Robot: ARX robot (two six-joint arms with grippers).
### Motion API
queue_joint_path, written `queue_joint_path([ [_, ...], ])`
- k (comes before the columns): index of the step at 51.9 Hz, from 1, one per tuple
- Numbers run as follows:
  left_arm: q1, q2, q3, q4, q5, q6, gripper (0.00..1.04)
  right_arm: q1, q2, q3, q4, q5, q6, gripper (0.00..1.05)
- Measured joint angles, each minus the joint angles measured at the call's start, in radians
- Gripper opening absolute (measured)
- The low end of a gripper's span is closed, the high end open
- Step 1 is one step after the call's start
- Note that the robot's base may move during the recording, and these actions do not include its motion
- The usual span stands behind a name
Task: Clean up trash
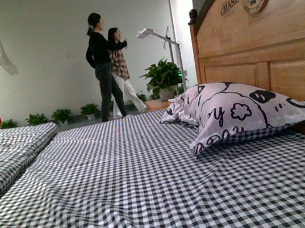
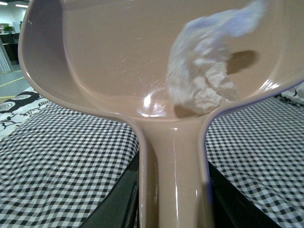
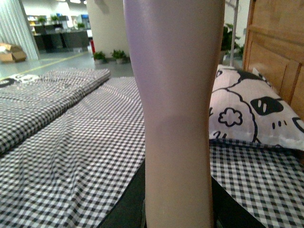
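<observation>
I see the trash (image 2: 202,76), a blurred white wad, lying in the pale dustpan (image 2: 109,57) near where its handle joins, left fingers (image 2: 116,202) clamping that handle, right fingers (image 3: 126,209) clamping a pale handle (image 3: 178,118), with the pillow (image 1: 238,110) at two o'clock on the checked bed (image 1: 123,187).

We see a glossy, smooth plastic dustpan (image 2: 118,61), a blurred, seemingly crumpled paper wad (image 2: 202,78), checked cloth sheet (image 1: 152,188), wooden headboard (image 1: 268,39)

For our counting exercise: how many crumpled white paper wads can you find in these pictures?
1. The crumpled white paper wad lies inside the pale beige plastic dustpan, near its handle. More could be hidden behind the black-and-white patterned pillow.
</observation>
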State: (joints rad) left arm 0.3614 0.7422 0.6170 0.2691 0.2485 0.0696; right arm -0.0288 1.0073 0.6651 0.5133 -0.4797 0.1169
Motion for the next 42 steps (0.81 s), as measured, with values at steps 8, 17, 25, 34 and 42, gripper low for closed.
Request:
queue_joint_path([
  [8, -0.071, -0.190, -0.042, -0.065, -0.135, -0.039, 0.27, -0.058, -0.113, -0.129, 0.121, 0.008, 0.062, 0.18],
  [17, -0.144, -0.282, -0.060, -0.094, -0.274, -0.047, 0.27, -0.121, -0.190, -0.187, 0.180, 0.004, 0.125, 0.18],
  [25, -0.195, -0.348, -0.077, -0.139, -0.330, -0.060, 0.27, -0.158, -0.248, -0.237, 0.220, -0.016, 0.161, 0.18],
  [34, -0.225, -0.374, -0.101, -0.157, -0.349, -0.071, 0.27, -0.159, -0.264, -0.300, 0.214, -0.048, 0.155, 0.18],
  [42, -0.226, -0.375, -0.104, -0.158, -0.350, -0.073, 0.27, -0.158, -0.258, -0.323, 0.198, -0.059, 0.153, 0.18],
])
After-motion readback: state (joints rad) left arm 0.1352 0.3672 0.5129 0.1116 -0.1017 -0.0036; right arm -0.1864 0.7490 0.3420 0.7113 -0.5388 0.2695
